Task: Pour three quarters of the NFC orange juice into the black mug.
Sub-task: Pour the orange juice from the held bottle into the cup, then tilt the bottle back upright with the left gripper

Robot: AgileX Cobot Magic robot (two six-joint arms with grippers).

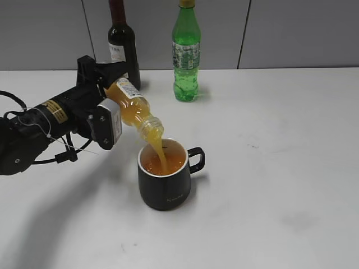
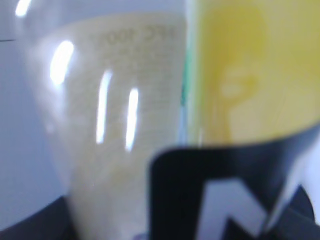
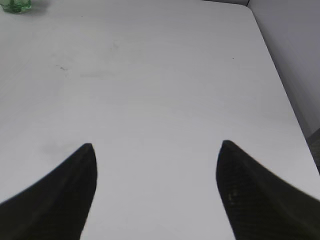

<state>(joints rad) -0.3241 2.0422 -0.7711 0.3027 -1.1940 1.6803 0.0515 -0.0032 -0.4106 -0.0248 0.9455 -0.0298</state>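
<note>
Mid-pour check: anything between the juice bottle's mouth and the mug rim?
Only the stream of juice, falling from the juice bottle into the mug; nothing else there. Exterior view shows it.

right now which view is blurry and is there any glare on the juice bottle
Left wrist view: badly out of focus, the NFC orange juice fills the frame, with white glare streaks on its clear plastic. Exterior view: sharp; the left gripper tilts the bottle over the black mug, soft shadows fall on the table. Right wrist view: clear, the right gripper open, fingers dark.
</note>
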